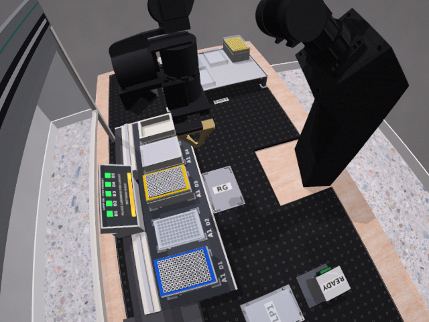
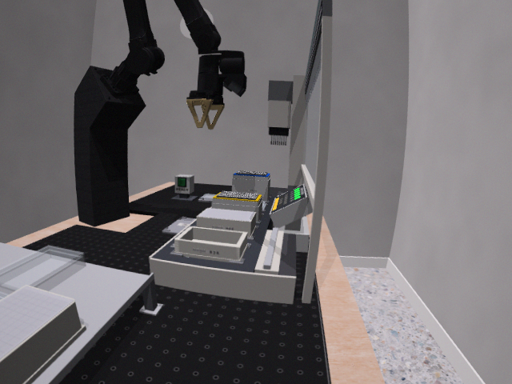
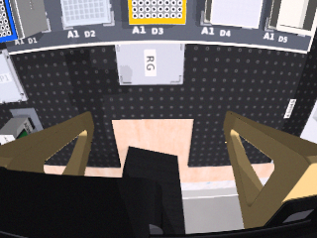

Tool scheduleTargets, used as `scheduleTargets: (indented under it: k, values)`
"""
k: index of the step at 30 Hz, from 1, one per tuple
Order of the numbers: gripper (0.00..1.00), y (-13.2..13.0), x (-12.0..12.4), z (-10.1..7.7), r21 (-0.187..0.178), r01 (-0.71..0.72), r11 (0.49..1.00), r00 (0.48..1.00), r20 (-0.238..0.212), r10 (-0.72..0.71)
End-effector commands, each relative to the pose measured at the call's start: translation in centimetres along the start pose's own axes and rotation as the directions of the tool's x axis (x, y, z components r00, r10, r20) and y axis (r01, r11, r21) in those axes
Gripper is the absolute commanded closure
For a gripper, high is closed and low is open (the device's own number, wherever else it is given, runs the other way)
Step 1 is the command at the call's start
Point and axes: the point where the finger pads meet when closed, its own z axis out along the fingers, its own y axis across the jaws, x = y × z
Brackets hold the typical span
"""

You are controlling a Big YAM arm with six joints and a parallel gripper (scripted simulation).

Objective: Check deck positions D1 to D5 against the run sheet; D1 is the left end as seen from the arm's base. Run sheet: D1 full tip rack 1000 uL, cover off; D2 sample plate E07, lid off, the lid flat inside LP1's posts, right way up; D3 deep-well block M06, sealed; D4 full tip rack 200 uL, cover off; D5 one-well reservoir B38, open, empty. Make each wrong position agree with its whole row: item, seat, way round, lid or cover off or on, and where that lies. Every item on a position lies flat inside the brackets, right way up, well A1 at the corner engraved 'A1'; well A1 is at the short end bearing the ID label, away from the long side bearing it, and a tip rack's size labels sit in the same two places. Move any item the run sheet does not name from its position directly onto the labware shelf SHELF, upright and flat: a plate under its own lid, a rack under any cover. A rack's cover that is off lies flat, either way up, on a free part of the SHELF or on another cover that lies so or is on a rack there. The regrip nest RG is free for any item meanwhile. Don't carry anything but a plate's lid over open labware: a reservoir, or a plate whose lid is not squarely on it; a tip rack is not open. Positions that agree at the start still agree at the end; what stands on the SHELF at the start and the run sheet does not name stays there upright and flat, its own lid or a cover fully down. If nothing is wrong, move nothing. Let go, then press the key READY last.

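Observation:
The deck row shows in the top view. A blue-framed tip rack sits at D1 and a clear well plate at D2. A yellow-framed tip rack sits at D3, a white flat-topped block at D4 and an open white reservoir at D5. My gripper is open and empty. It hangs high above the table, on the arm side of D3.
The RG nest lies beside D3. The LP1 pad and the READY key are near D1. The shelf holds a yellow tip rack and clear covers. A pipetting head hangs over the deck. The arm's base column stands to the right.

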Motion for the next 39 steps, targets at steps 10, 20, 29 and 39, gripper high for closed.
scheduleTargets:
  k: [10,20,29,39]
  values:
    - [0.00,0.0,-6.6,-0.3,-0.002,-0.001,1.000,1.000,0.014,0.001]
    - [0.00,-0.3,-11.7,-0.3,0.003,-0.004,1.000,1.000,0.015,0.004]
    - [0.00,0.0,-11.3,-0.5,-0.003,-0.008,1.000,1.000,0.026,0.008]
    - [0.00,-0.1,-10.4,1.3,0.004,0.002,1.000,1.000,0.006,-0.002]
